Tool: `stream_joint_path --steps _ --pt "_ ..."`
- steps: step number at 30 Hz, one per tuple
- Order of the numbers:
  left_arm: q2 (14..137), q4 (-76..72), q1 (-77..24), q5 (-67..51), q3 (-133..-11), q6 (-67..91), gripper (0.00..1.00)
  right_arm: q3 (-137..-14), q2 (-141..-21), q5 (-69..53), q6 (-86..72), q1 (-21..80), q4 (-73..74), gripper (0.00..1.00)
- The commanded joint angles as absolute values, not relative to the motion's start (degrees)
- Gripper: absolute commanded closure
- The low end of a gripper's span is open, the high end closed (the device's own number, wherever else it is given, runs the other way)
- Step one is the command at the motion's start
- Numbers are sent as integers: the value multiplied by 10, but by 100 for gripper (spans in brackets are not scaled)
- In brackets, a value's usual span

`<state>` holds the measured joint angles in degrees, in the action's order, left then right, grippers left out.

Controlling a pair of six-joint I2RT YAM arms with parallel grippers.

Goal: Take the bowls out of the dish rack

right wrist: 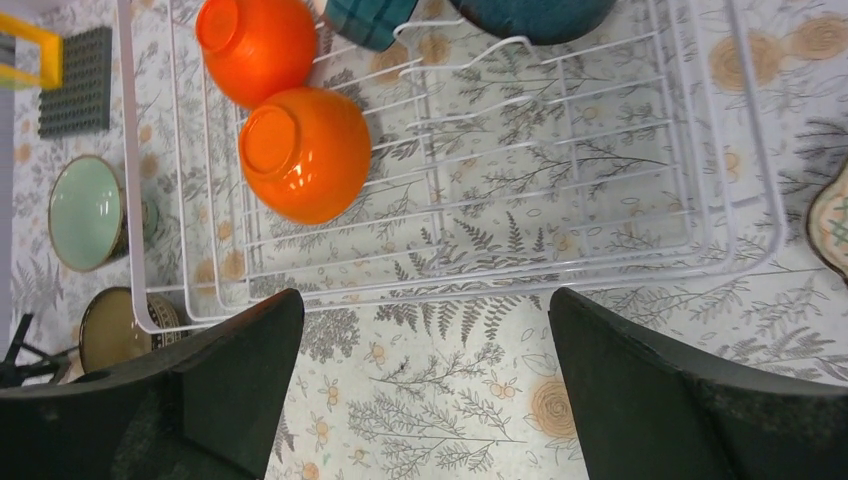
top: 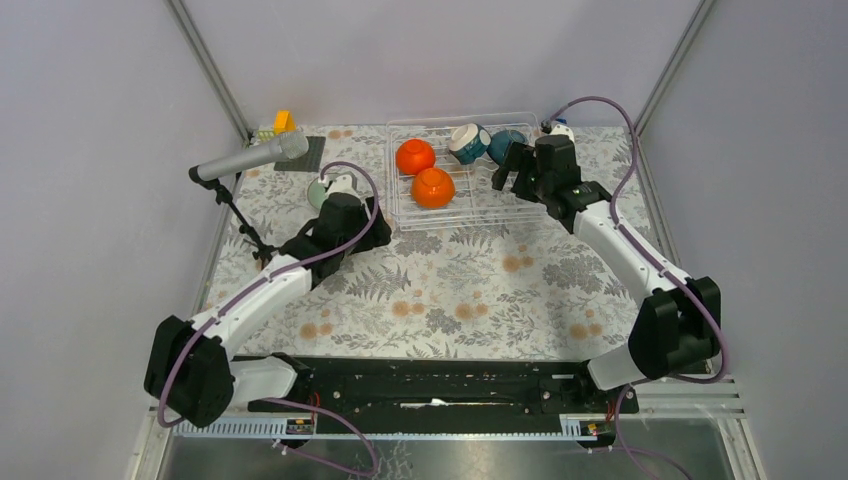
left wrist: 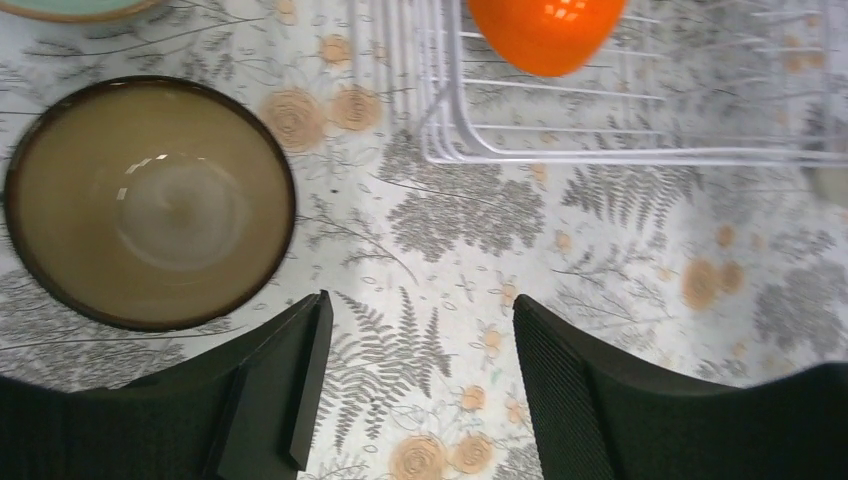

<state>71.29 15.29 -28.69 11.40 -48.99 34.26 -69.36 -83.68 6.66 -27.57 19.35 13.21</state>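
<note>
Left gripper [left wrist: 415, 385], right gripper [right wrist: 425, 390] gaped empty. Square rim-pinch on nearer glossy orange bowl [right wrist: 310, 155] in white wire rack [right wrist: 600, 275] seemed best.

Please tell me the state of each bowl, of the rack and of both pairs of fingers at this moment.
Rack: on the table, bowls inside.
Orange bowls: in the rack, tipped, bases showing.
Teal bowls: in the rack, not upright.
Brown bowl: on the table, upright, empty.
Green bowl: on the table, upright, empty.
Left fingers: open, empty.
Right fingers: open, empty.

White-and-black arms [top: 255, 300], purple cables [top: 590, 98]
</note>
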Motion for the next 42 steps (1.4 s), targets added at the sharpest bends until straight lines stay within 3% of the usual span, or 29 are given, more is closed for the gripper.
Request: stream_joint_path --steps 1,4,8,14,21,25,32,42 --pt "670 67 -289 36 -464 351 27 -728 -857 -32 -248 189 120 0" --pt "658 66 -289 34 -456 343 20 -726 -861 -71 -244 190 108 0" --pt "648 54 -289 15 -444 336 2 -749 -883 -59 -229 190 127 0" --pt "632 3 -289 3 -409 347 1 -783 -902 63 -184 189 121 0" --pt "610 -45 -289 10 -370 344 1 -752 -931 -37 43 190 -30 0" --pt "595 -75 -289 17 -346 344 1 -832 -993 -41 86 190 21 0" --pt "574 -130 -289 27 -315 352 1 -1044 -1147 94 -225 189 172 0" --pt "561 -145 -288 60 -294 349 1 -948 -1144 98 -437 190 -20 0"
